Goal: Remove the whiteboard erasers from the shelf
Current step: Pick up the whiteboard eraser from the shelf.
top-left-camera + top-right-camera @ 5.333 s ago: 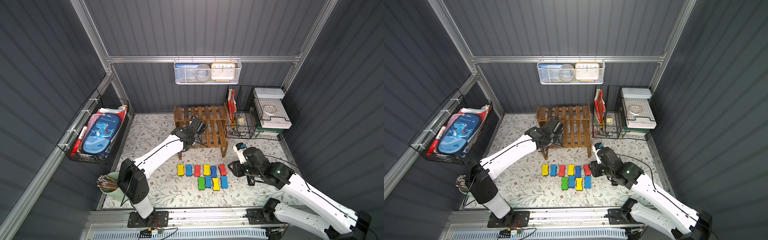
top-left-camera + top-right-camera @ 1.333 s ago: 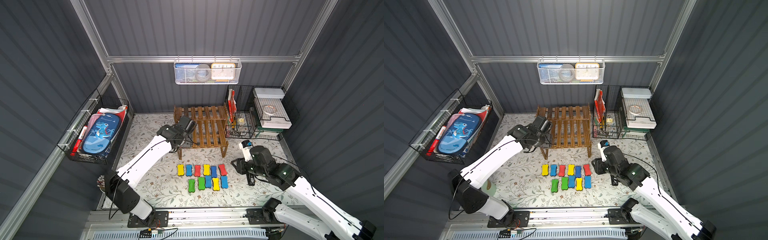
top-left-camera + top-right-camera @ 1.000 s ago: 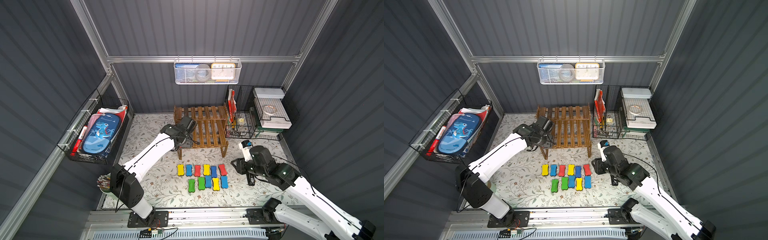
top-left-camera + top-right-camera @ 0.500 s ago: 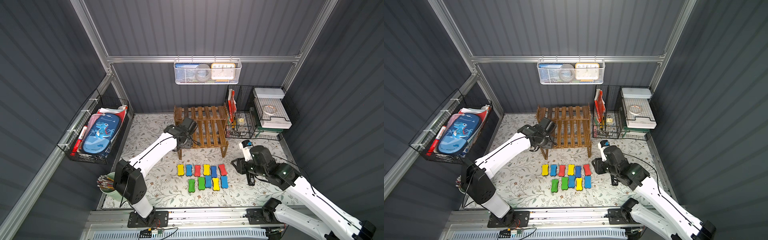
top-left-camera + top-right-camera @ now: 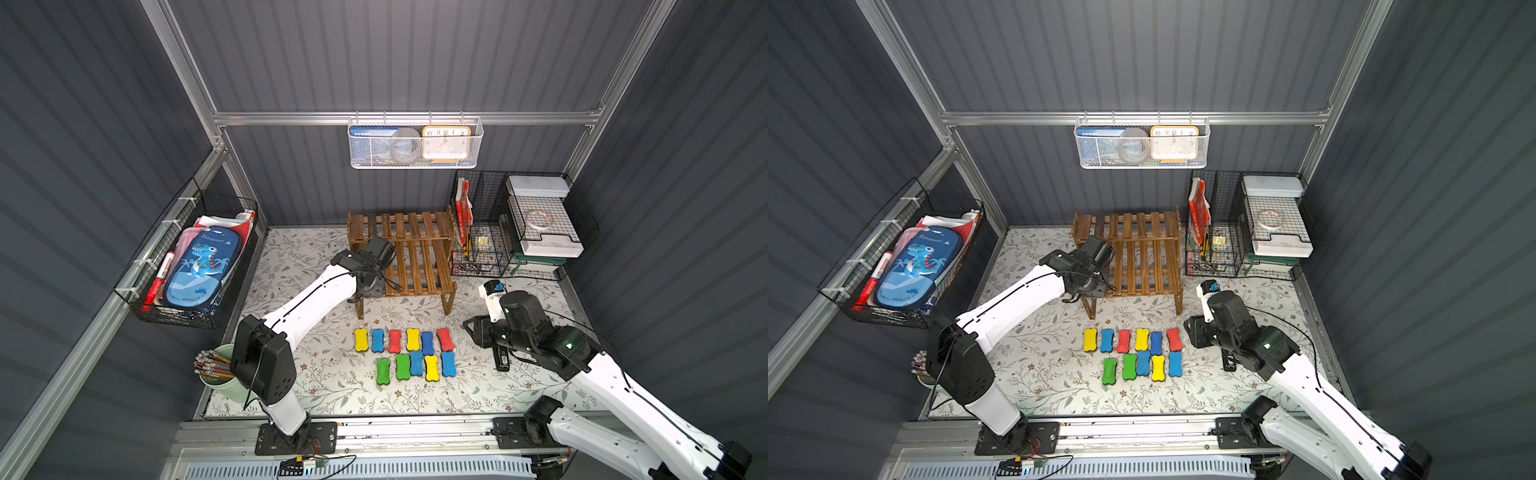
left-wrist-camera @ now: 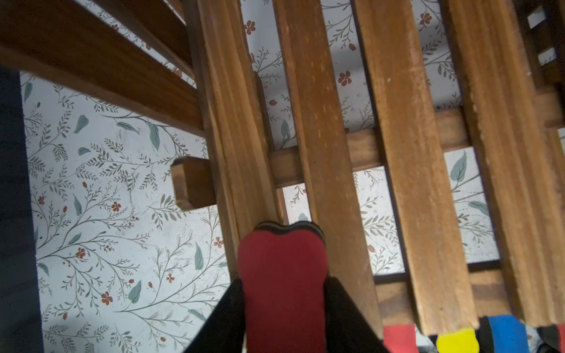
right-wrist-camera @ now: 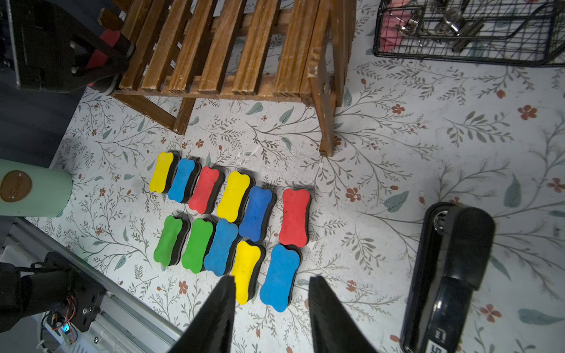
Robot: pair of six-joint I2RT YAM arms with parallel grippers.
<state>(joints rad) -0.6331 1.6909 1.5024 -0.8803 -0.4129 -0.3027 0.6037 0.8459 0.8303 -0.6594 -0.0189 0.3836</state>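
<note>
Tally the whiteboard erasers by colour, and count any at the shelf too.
Red erasers: 3, counting the red eraser in the left gripper at the shelf
Blue erasers: 4
Yellow erasers: 3
Green erasers: 2
Total: 12

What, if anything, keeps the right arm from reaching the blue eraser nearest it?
Probably nothing, so yes: the right gripper hangs open close by the blue eraser, and nothing lies between them.

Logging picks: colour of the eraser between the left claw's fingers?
Red-topped bone-shaped foam eraser; clearest in left wrist view.
</note>
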